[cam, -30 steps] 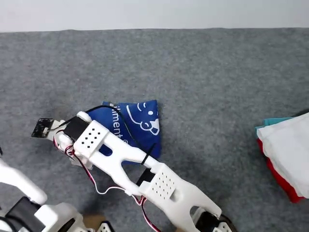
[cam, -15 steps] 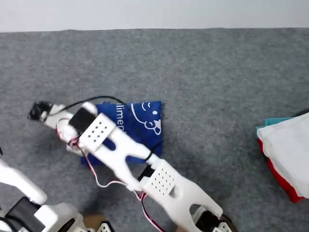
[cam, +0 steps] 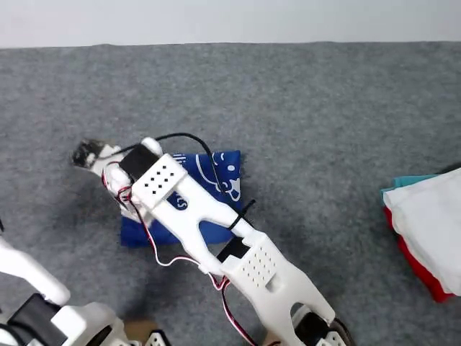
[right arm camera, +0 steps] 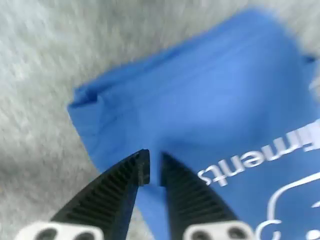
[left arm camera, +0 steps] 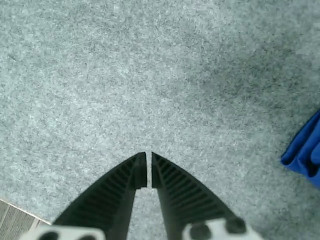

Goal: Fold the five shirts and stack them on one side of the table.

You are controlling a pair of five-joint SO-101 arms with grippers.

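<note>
Right gripper [right arm camera: 155, 167] hovers with jaws all but pressed together, the folded blue shirt [right arm camera: 200, 115] directly beneath its tips. Left gripper [left arm camera: 149, 170], jaws closed on nothing, hangs over grey mat [left arm camera: 150, 75], the shirt's corner off to one side.

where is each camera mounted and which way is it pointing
High view: fixed above the table, looking down on the grey mat; shows the left arm and the right arm over the blue shirt.
Left wrist view: on the left wrist, looking past the left gripper at mat.
Right wrist view: on the right wrist, looking past the right gripper onto the shirt.
Shared: all three show the blue shirt.
</note>
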